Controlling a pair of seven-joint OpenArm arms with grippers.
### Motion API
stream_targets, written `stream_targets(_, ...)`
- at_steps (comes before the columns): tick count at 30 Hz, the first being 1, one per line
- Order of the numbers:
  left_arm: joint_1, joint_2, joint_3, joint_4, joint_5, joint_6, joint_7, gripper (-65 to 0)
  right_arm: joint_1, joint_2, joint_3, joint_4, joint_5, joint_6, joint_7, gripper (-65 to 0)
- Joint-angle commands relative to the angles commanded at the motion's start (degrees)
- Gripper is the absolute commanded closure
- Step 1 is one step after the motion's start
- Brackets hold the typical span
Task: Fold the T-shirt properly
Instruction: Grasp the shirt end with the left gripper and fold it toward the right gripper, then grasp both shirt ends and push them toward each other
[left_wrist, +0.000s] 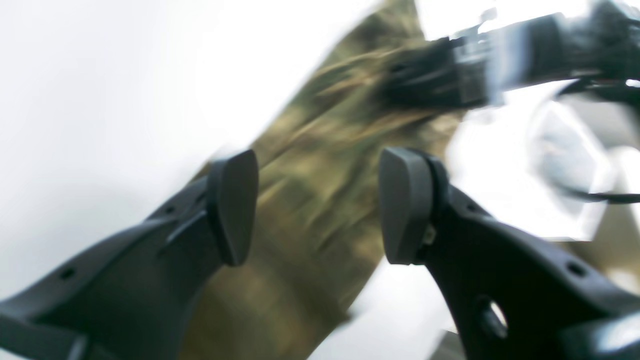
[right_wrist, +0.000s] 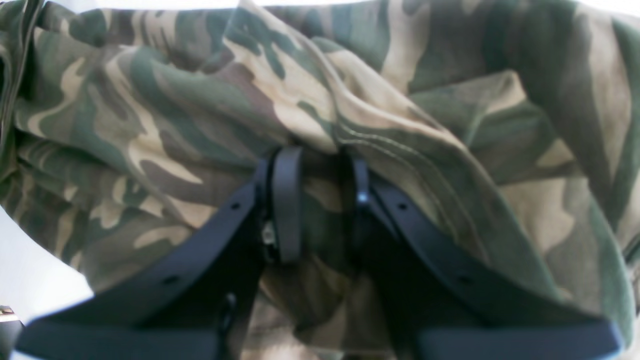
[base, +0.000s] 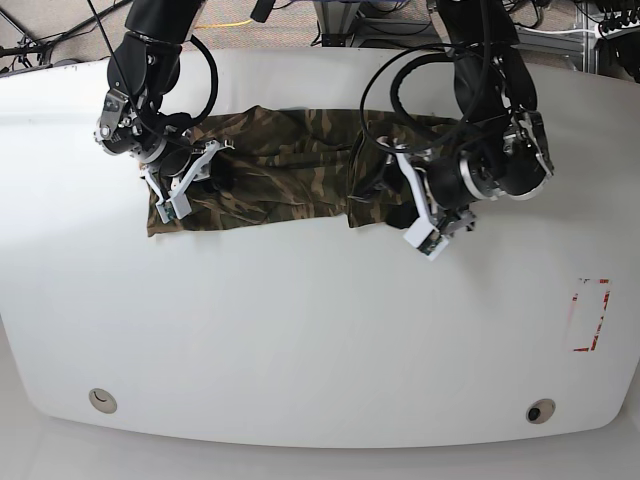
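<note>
The camouflage T-shirt (base: 280, 170) lies as a long bunched strip across the far half of the white table (base: 320, 330). At the strip's left end, my right gripper (base: 188, 180) is shut on the cloth. Up close, a thick fold of T-shirt (right_wrist: 200, 115) sits between the fingers of this gripper (right_wrist: 322, 200) and drapes over their tips. At the right end of the strip, my left gripper (base: 432, 225) is open. In its blurred wrist view the left gripper (left_wrist: 320, 205) hangs over the T-shirt (left_wrist: 310, 215) with nothing between the pads.
The other arm (left_wrist: 450, 75) shows blurred in the left wrist view's upper right. A red rectangular marking (base: 588, 315) lies on the table near its right edge. Two small round fittings (base: 100, 400) (base: 540, 411) sit near the front edge. Cables hang behind the table.
</note>
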Motion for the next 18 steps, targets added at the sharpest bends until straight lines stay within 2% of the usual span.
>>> stream_targets(2, 0.6, -2.5, -2.1, -0.1, 0.0, 0.0, 0.0, -35.8, 0.2, -0.1, 0.0, 1.3, 0.0, 0.0, -1.1, -17.4)
stream_targets(4, 2.0, -4.7, -3.8, -0.1, -0.1, 0.0, 0.0, -34.9, 0.3, -0.4, 0.4, 2.5, 0.4, 0.0, -2.6, -25.2)
stream_targets(7, 3.0, -8.4, -5.5, -0.5, 0.3, 0.0, -2.2, -29.3, 0.3, -0.7, 1.4, 4.7, 5.3, 0.0, -3.6, -41.9)
stream_targets(10, 4.8, -11.0, -5.5, -2.0, 0.0, 0.0, -6.0, -28.2, 0.0, -0.7, 3.5, 6.7, 10.7, 0.0, -5.6, -50.3)
stream_targets(14, 5.5, -11.8, -5.5, -6.5, 0.3, 0.0, -10.2, -28.1, 0.7, -0.7, 9.7, 7.7, 18.3, 0.0, -10.6, -52.5)
stream_targets(18, 5.0, -11.7, -5.4, -12.1, 0.3, 0.0, -10.6, -28.1, 2.3, 0.0, 16.2, 7.0, 22.2, 0.0, -14.4, -52.6)
